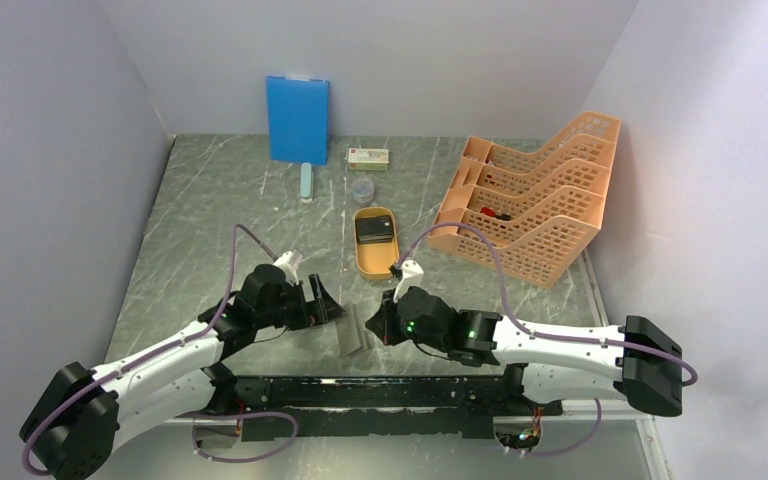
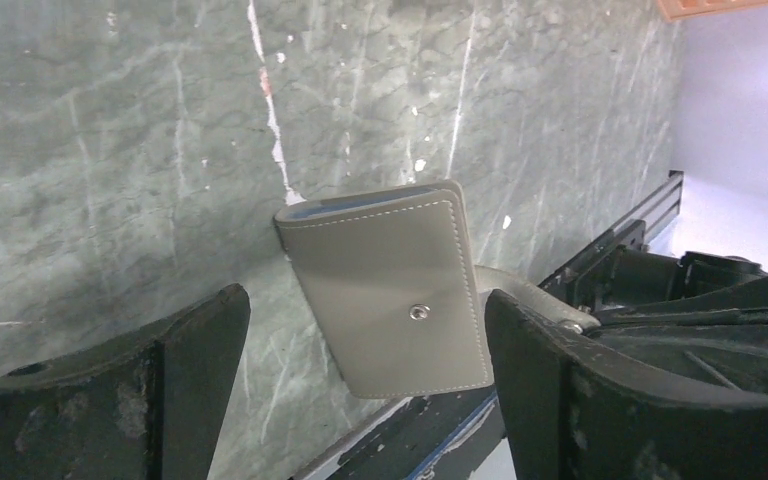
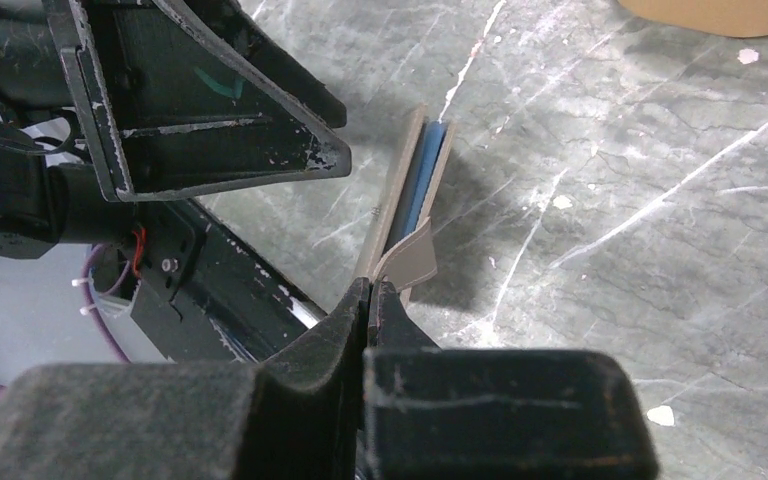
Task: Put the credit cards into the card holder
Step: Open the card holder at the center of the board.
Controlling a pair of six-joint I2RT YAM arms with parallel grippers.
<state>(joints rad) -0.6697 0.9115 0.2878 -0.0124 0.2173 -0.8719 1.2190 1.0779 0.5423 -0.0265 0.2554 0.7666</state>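
The card holder (image 2: pixel 385 285), a taupe-grey wallet with a snap stud, stands on edge near the table's front edge (image 1: pixel 352 336). In the right wrist view it (image 3: pixel 396 190) is seen edge-on, slightly parted, with a blue inner face showing. My right gripper (image 3: pixel 368 297) is shut on its strap tab (image 3: pixel 412 262). My left gripper (image 2: pixel 365 345) is open, one finger on each side of the wallet without touching it. The credit cards (image 1: pixel 373 230), a dark stack, lie in the orange oval tray (image 1: pixel 361 264), farther back.
An orange file rack (image 1: pixel 530 205) stands at the back right. A blue board (image 1: pixel 297 118) leans on the back wall. A white-and-green box (image 1: pixel 368 157), a small clear cup (image 1: pixel 362 188) and a pale blue stick (image 1: pixel 306 182) lie near it. A black rail (image 1: pixel 390 392) runs along the front edge.
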